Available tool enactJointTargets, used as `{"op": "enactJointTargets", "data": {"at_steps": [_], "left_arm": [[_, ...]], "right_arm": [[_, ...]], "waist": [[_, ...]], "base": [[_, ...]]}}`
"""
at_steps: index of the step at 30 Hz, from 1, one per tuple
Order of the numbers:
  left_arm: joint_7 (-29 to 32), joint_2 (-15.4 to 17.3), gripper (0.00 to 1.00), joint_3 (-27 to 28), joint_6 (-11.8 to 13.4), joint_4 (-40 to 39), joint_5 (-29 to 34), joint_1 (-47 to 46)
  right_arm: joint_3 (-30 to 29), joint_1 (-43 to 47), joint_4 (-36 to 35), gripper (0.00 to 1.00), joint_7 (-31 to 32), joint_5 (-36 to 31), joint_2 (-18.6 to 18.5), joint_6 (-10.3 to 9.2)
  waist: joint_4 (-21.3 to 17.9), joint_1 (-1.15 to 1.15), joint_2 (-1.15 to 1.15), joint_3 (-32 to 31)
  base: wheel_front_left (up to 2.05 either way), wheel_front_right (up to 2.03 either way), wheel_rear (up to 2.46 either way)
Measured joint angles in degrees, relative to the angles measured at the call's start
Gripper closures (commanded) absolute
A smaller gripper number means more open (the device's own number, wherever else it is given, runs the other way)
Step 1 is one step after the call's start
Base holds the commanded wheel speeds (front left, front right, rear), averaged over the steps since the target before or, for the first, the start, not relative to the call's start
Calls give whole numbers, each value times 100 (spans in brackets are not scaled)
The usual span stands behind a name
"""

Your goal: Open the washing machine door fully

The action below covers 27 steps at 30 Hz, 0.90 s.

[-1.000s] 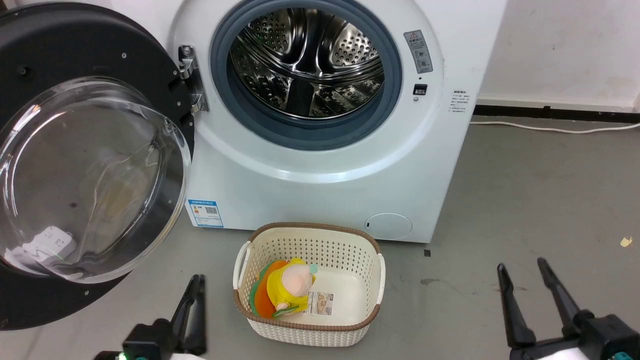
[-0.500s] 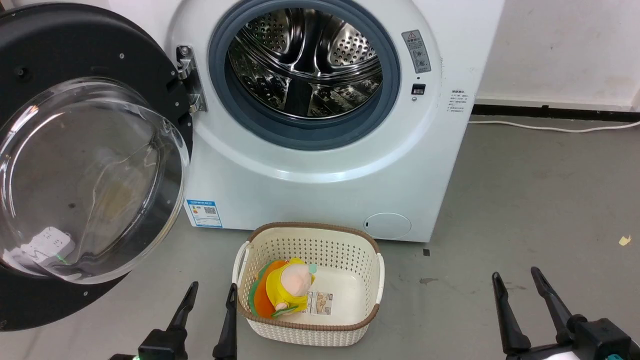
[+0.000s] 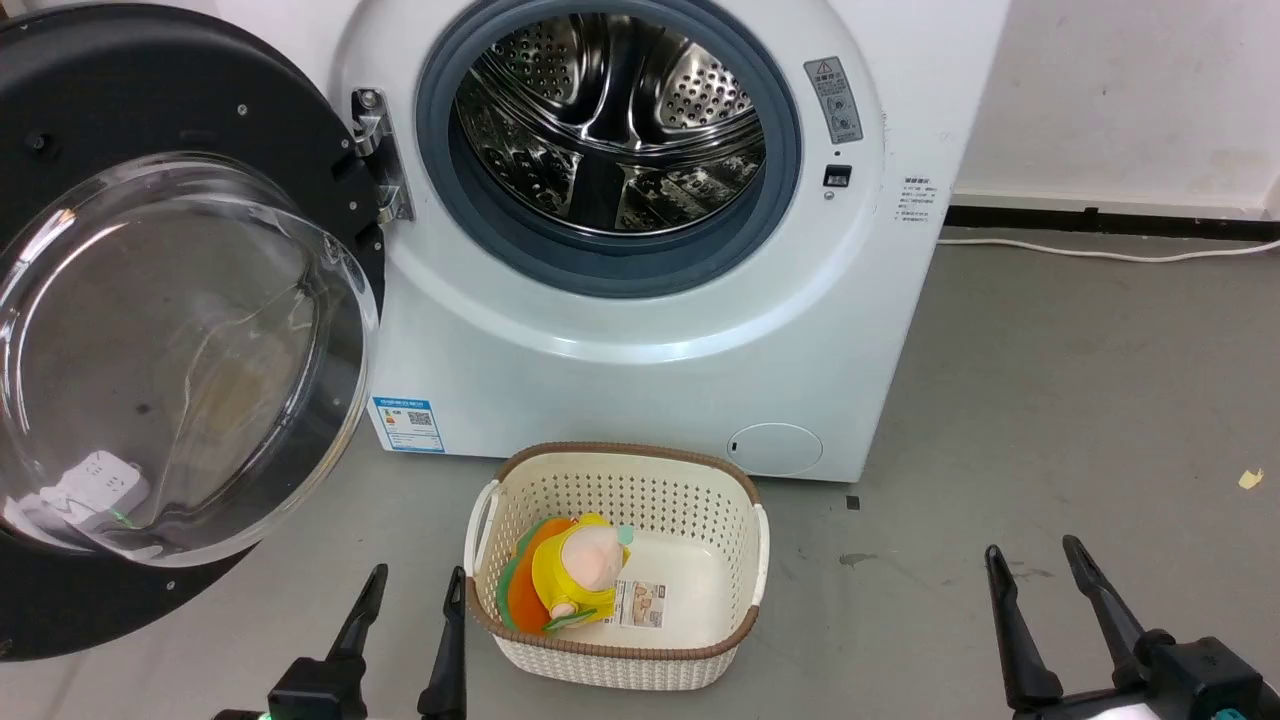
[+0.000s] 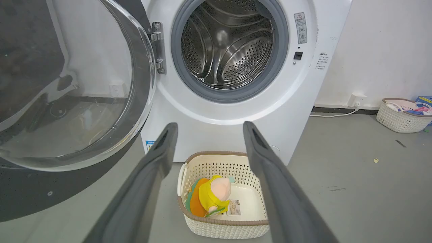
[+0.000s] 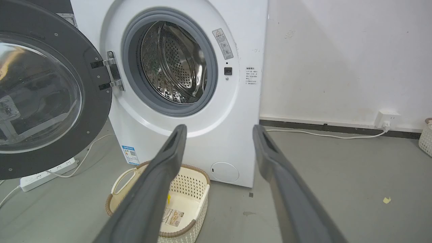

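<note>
The round, glossy black, glass-bowled washing machine door [image 3: 180, 330] stands swung wide open; left pincer [image 3: 418, 573] and right pincer [image 3: 1031, 547] both spread wide, holding nothing.

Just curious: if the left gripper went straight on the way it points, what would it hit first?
The left gripper would probably meet the washer front, just below the drum opening, passing above the basket.

Warning triangle [image 3: 826, 69] on grey sticker [image 3: 838, 105]; lettering unreadable

This was a bare laundry corner: a white washing machine [image 3: 640, 380] stood on a grey floor [image 3: 1080, 400] against a white wall [image 3: 1130, 90], a basket [image 3: 600, 665] before it.
</note>
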Motion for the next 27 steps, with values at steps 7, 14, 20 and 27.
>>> {"op": "enactJointTargets", "data": {"at_steps": [7,14,20,27], "left_arm": [[0,-29,0,19,-41,12,42,-6],[10,-36,100,20,-40,5,38,-4],[75,-45,100,53,-41,-8,45,-4],[170,-115,100,114,-51,-38,143,-4]], "right_arm": [[-1,-1,31,0,0,1,0,0],[9,-1,36,100,3,-2,-1,-1],[19,-2,33,100,62,-18,-1,-1],[30,-18,14,100,162,-60,-1,-1]], "waist": [[10,0,0,25],[10,0,0,36],[1,0,0,47],[-12,0,0,62]], "base": [[0,0,0],[0,0,0],[0,0,0],[0,0,0]]}}
